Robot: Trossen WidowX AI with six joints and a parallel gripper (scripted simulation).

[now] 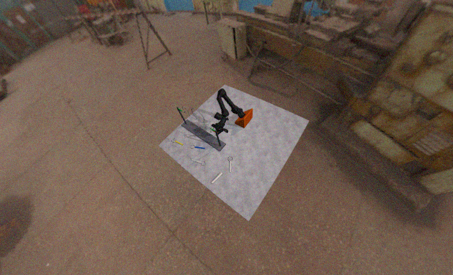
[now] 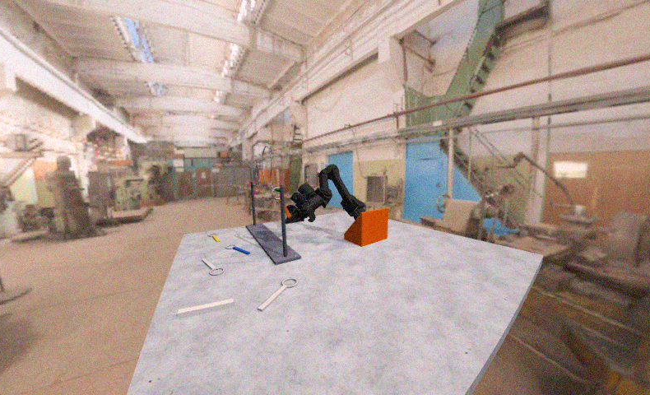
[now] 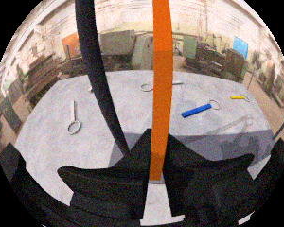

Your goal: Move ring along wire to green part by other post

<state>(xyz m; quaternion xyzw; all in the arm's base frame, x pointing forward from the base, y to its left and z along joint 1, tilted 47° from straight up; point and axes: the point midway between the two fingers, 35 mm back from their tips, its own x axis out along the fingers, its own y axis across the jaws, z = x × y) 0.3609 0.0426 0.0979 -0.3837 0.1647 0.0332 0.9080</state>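
My gripper (image 3: 153, 132) (image 1: 216, 129) (image 2: 292, 211) is shut on the orange handle (image 3: 160, 57) (image 2: 287, 211) near its lower end. The far post (image 1: 181, 114) (image 2: 253, 205) with its own green end stands at the other end of the dark base plate (image 1: 201, 134) (image 2: 271, 242). The thin grey wire between the posts is hard to make out.
The arm's orange base block (image 1: 244, 118) (image 2: 366, 226) stands behind the posts. On the grey mat (image 1: 262, 160) lie spare rings with a yellow handle (image 1: 178, 142) (image 2: 215, 238), a blue handle (image 1: 199, 147) (image 3: 197, 112) and white handles (image 1: 230, 164) (image 2: 276, 295), plus a white bar (image 1: 217, 177) (image 2: 204, 306).
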